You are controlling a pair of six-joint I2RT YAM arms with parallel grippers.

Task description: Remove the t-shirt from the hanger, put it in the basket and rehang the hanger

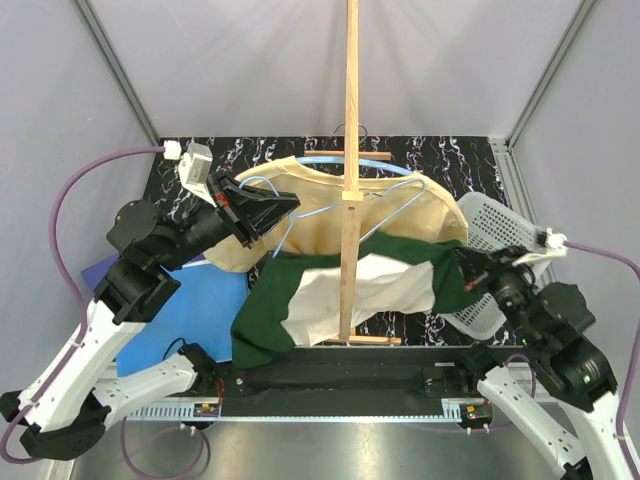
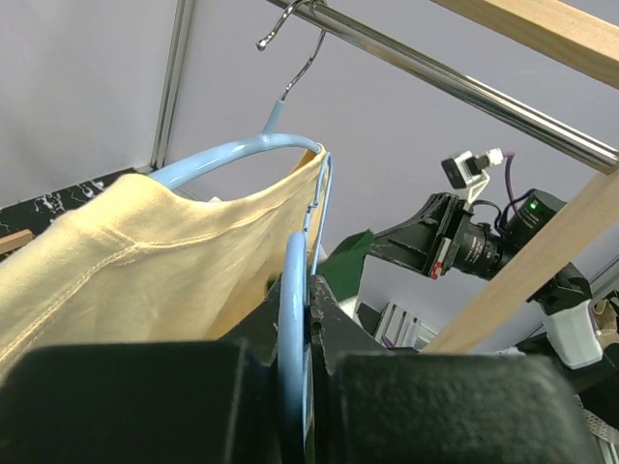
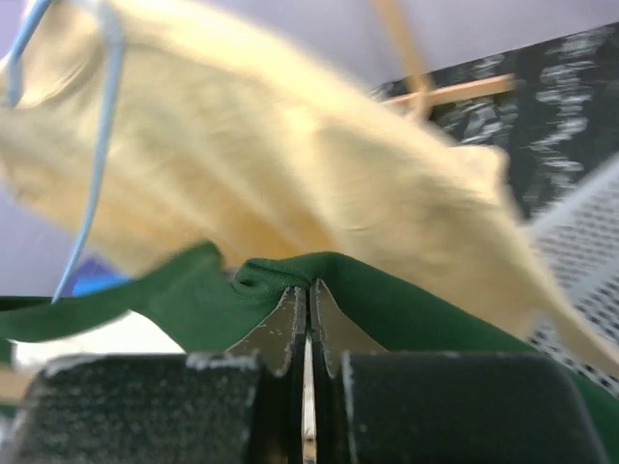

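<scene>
A pale yellow t-shirt (image 1: pixel 310 235) hangs on a light blue hanger (image 1: pixel 320 160) whose hook sits on the metal rail (image 2: pixel 435 72). My left gripper (image 1: pixel 268 212) is shut on a second blue hanger (image 2: pixel 293 290) next to the yellow shirt (image 2: pixel 145 261). A green and white t-shirt (image 1: pixel 400 250) hangs stretched below the yellow one. My right gripper (image 1: pixel 462 275) is shut on a fold of its green fabric (image 3: pixel 406 309). In the right wrist view the yellow shirt (image 3: pixel 290 155) and the second hanger show behind the gripper (image 3: pixel 308 290). I cannot tell whether the green shirt is on the second hanger.
A wooden stand's upright pole (image 1: pixel 350 150) crosses the middle in front of the shirts, with foot bars on the dark patterned table. A white perforated basket (image 1: pixel 490 230) lies at the right. A blue mat (image 1: pixel 185 310) lies at the left. Grey walls enclose the cell.
</scene>
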